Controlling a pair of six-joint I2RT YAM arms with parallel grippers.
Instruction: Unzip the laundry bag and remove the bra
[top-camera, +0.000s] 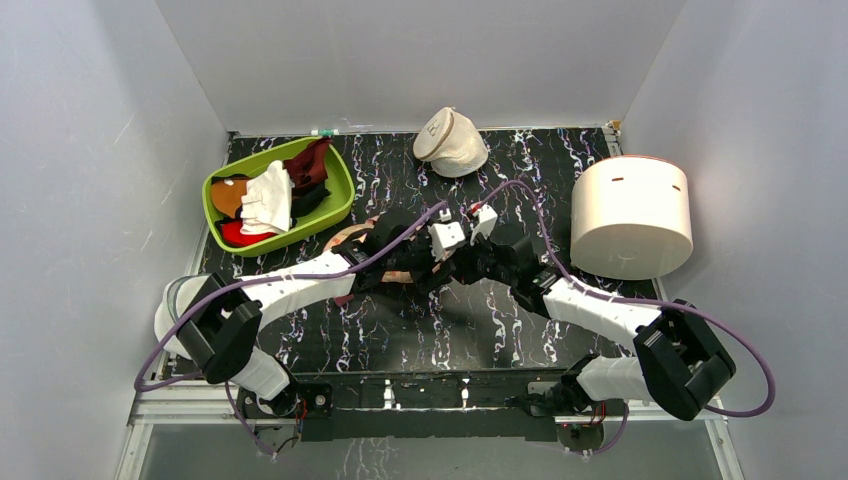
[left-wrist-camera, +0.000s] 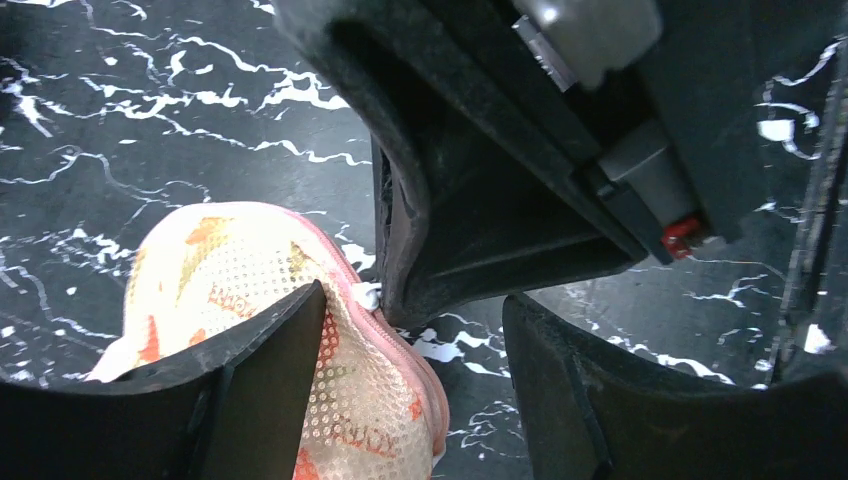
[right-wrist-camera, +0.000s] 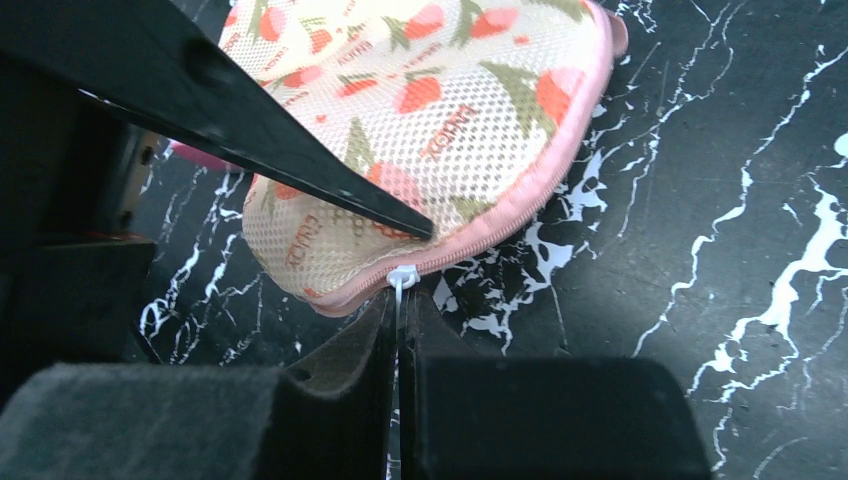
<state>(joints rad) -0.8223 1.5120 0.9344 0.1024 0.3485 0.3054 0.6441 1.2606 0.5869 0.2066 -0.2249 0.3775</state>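
The laundry bag (right-wrist-camera: 440, 100), peach mesh with red and green motifs, lies at the table's middle. In the top view only slivers of it (top-camera: 345, 240) show under the two arms. Its pink zipper (right-wrist-camera: 540, 190) looks closed along the visible edge. My right gripper (right-wrist-camera: 400, 300) is shut on the white zip-tie pull (right-wrist-camera: 403, 277) at the bag's near edge. My left gripper (left-wrist-camera: 415, 330) is open and straddles the bag's edge (left-wrist-camera: 230, 280), with one finger (left-wrist-camera: 270, 350) resting on the mesh. The bra is hidden.
A green bin (top-camera: 340, 175) at the back left holds a white cloth (top-camera: 268, 198) and dark red items. A cream domed pouch (top-camera: 452, 142) sits at the back centre. A white round bag (top-camera: 630, 215) stands at the right.
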